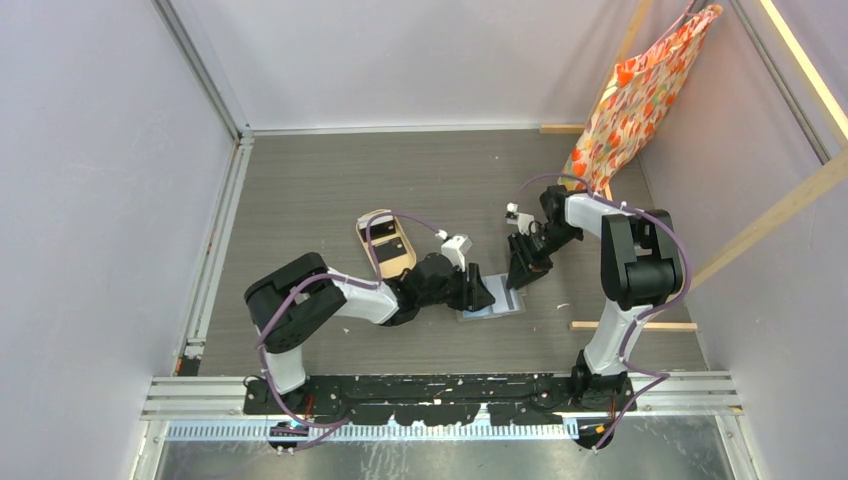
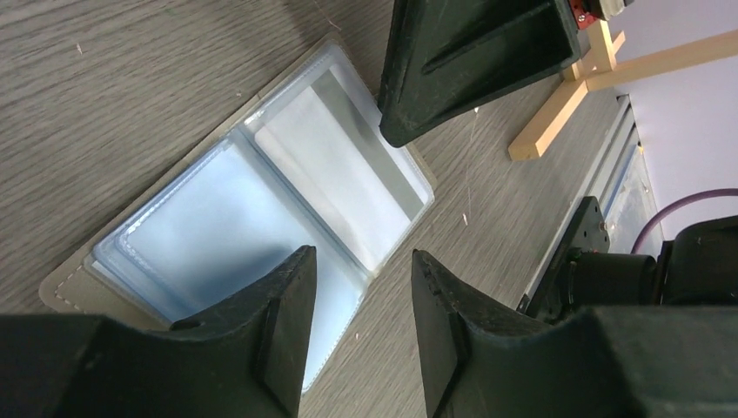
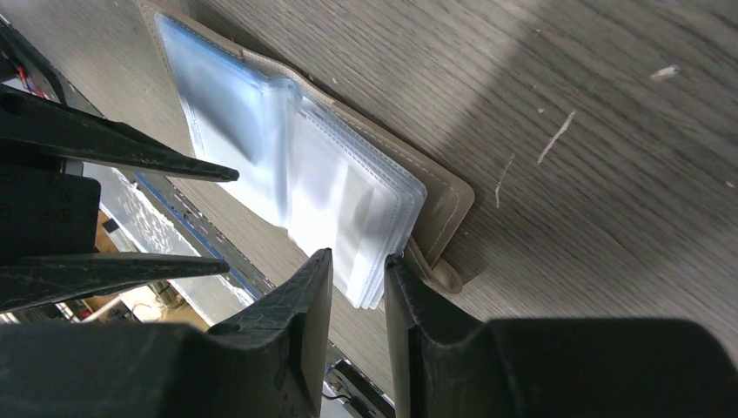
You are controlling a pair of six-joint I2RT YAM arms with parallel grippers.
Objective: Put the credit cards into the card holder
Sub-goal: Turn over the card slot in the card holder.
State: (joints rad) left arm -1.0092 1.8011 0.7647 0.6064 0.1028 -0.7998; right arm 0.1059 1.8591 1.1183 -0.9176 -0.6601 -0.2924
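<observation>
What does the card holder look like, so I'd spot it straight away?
On the grey wood-grain table, look near its front middle, where the left gripper and right gripper meet. The card holder lies open there, a tan fold-over wallet. Unlike the tan oval tray further left, it shows pale bluish clear sleeves.

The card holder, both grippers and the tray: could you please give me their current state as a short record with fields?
card holder: lies open on the table, cover down, snap tab beside the right gripper
clear sleeves: fanned; one appears to hold a pale card with a grey stripe
right gripper: jaws closing on the sleeves' edge
left gripper: jaws apart above the sleeves, nothing visibly gripped
tray: apart from the holder, dark cards inside
</observation>
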